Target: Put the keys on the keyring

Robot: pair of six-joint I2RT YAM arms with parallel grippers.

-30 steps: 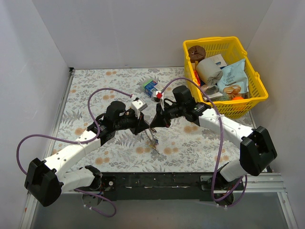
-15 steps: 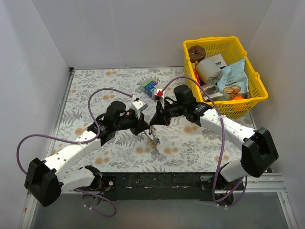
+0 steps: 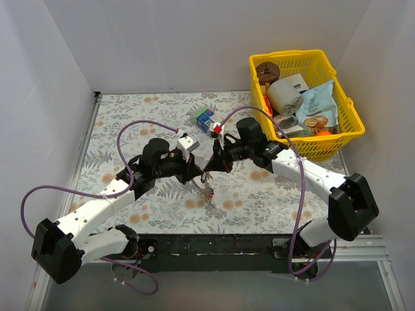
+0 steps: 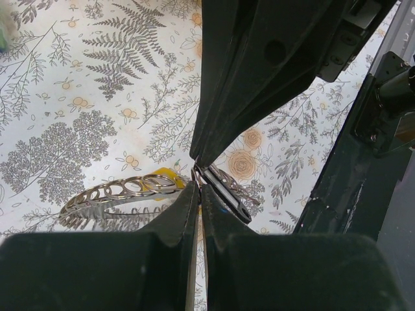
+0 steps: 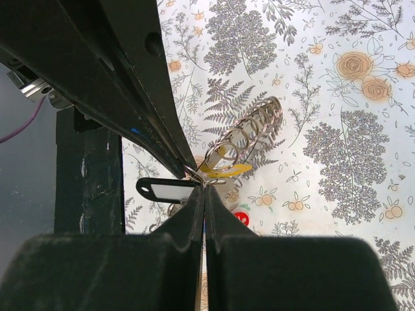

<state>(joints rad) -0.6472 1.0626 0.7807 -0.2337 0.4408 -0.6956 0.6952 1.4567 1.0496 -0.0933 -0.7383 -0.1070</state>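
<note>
My left gripper [image 3: 198,175] and right gripper [image 3: 208,172] meet tip to tip above the middle of the floral mat. Both are shut on thin wire at one end of the grey ridged keyring [image 4: 120,192], which also shows in the right wrist view [image 5: 253,129]. In the left wrist view the left gripper [image 4: 198,185] pinches beside a yellow key head [image 4: 164,175] and a black tag with a white label [image 4: 224,195]. In the right wrist view the right gripper [image 5: 205,186] pinches below the yellow head [image 5: 227,170], with the black tag [image 5: 165,190] to the left and a red key head [image 5: 241,218] beneath. The bunch of keys [image 3: 207,190] hangs below the tips.
A blue-green carton [image 3: 204,117] lies on the mat behind the grippers. A yellow basket [image 3: 350,133] full of goods, with a brown disc [image 3: 266,69] in it, stands at the back right. White walls close in the left, back and right sides.
Both grippers have stayed pinched together at the same spot. The left arm has shifted a little, and the hanging keys have swung slightly to the left.
</note>
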